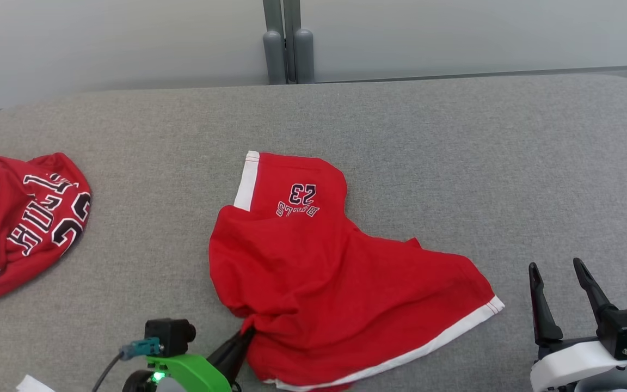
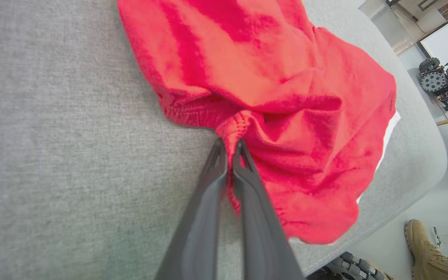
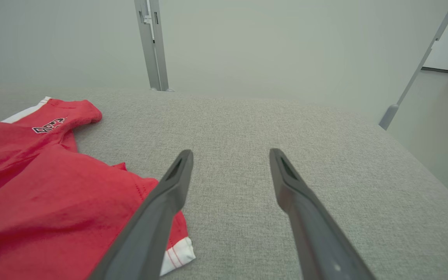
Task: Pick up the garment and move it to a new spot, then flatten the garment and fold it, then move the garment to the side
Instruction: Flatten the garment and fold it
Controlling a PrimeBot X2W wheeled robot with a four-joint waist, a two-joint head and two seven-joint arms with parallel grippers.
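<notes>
A pair of red shorts (image 1: 324, 272) with white trim and a "23" print lies crumpled in the middle of the grey padded table (image 1: 455, 163). My left gripper (image 1: 245, 335) sits at the shorts' near-left edge, shut on a bunched fold of the red fabric (image 2: 233, 128), as the left wrist view shows up close. My right gripper (image 1: 558, 272) stands open to the right of the shorts, just beyond their white hem corner (image 3: 177, 252), with nothing between its fingers (image 3: 177, 175).
A second red jersey (image 1: 19, 218) with black and white lettering lies at the table's left edge. A grey post (image 1: 286, 49) stands behind the table. A person's boot (image 2: 434, 252) rests on the floor beside the table's near edge.
</notes>
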